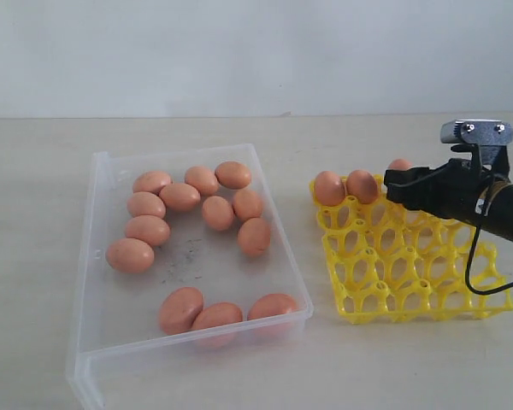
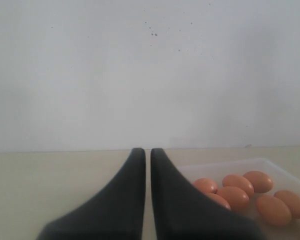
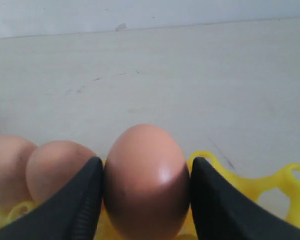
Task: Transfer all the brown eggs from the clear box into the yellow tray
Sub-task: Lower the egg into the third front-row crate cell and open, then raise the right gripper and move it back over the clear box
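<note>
1. The clear box (image 1: pixel 197 266) rests on the table (image 1: pixel 34 171) and holds thirteen brown eggs (image 1: pixel 180 196): ten toward 12 o'clock, three along its 6 o'clock wall.
2. The yellow tray (image 1: pixel 376 295) lies at the box's 3 o'clock, with two eggs in cups at its 11 o'clock corner.
3. The right gripper (image 3: pixel 146 161) clamps a third egg (image 1: pixel 399 164) beside them, at the same row.
4. The left gripper (image 2: pixel 142 155) is pinched together, empty.

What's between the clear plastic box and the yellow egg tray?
Nothing, just bare beige tabletop between the clear plastic box and yellow plastic egg tray, shown in the exterior view.
</note>
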Motion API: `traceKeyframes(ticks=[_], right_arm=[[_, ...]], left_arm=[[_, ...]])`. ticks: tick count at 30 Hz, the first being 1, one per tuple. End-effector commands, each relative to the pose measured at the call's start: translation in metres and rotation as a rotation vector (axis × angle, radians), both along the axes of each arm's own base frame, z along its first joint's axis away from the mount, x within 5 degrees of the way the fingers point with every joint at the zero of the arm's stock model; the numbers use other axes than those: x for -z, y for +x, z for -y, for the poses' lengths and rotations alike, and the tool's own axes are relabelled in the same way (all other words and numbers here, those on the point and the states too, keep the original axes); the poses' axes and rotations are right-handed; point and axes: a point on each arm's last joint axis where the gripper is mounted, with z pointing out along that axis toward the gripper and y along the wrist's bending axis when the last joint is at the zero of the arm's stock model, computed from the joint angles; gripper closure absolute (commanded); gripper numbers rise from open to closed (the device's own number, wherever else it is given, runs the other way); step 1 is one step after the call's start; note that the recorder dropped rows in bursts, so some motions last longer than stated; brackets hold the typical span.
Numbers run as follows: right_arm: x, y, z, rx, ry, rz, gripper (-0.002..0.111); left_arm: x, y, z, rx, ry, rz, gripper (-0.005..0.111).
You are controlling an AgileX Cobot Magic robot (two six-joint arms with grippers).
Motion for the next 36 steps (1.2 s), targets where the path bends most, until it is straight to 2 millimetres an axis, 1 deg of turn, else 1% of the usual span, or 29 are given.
traceKeyframes(ticks=[1, 8, 10, 14, 15, 16, 17, 20, 23, 27, 29, 31, 32, 35, 36], right_arm=[[0.002, 0.003, 0.003, 0.006, -0.006, 0.011, 0.109], [0.005, 0.002, 0.002, -0.010, -0.011, 0.005, 0.108], [0.005, 0.002, 0.002, -0.007, -0.006, 0.002, 0.104], [0.005, 0.002, 0.002, 0.005, 0.021, -0.011, 0.084], [0.005, 0.002, 0.002, 0.005, 0.021, -0.011, 0.071], [0.005, 0.002, 0.002, 0.006, 0.022, -0.011, 0.067], [0.005, 0.002, 0.002, 0.010, 0.032, -0.016, 0.059], [0.001, 0.003, 0.001, 0.014, 0.081, 0.003, 0.058], [-0.007, 0.004, -0.002, 0.010, 0.165, 0.051, 0.058], [-0.011, 0.005, -0.003, 0.005, 0.206, 0.078, 0.058], [-0.015, 0.005, -0.004, -0.009, 0.237, 0.120, 0.058], [-0.024, 0.003, -0.009, -0.076, 0.281, 0.202, 0.058], [-0.026, 0.001, -0.012, -0.121, 0.277, 0.222, 0.058], [-0.032, -0.003, -0.025, -0.215, 0.217, 0.264, 0.058], [-0.033, -0.005, -0.034, -0.265, 0.186, 0.283, 0.058]], left_arm=[[-0.002, 0.000, 0.000, -0.002, -0.001, 0.013, 0.103], [-0.002, 0.000, 0.000, -0.002, -0.001, 0.013, 0.103], [-0.002, 0.000, 0.000, -0.002, -0.001, 0.013, 0.103], [-0.002, 0.000, 0.000, -0.002, -0.001, 0.013, 0.103], [-0.002, 0.000, 0.000, -0.002, -0.001, 0.013, 0.103], [-0.002, 0.000, 0.000, -0.002, -0.001, 0.013, 0.103], [-0.002, 0.000, 0.000, -0.002, -0.001, 0.013, 0.103], [-0.002, 0.000, 0.000, -0.002, -0.001, 0.013, 0.103], [-0.002, 0.000, 0.000, -0.002, -0.001, 0.013, 0.103], [-0.002, 0.000, 0.000, -0.002, -0.001, 0.013, 0.103], [-0.002, 0.000, 0.000, -0.002, -0.001, 0.013, 0.103], [-0.002, 0.000, 0.000, -0.002, -0.001, 0.013, 0.103], [-0.002, 0.000, 0.000, -0.002, -0.001, 0.013, 0.103], [-0.002, 0.000, 0.000, -0.002, -0.001, 0.013, 0.103], [-0.002, 0.000, 0.000, -0.002, -0.001, 0.013, 0.103]])
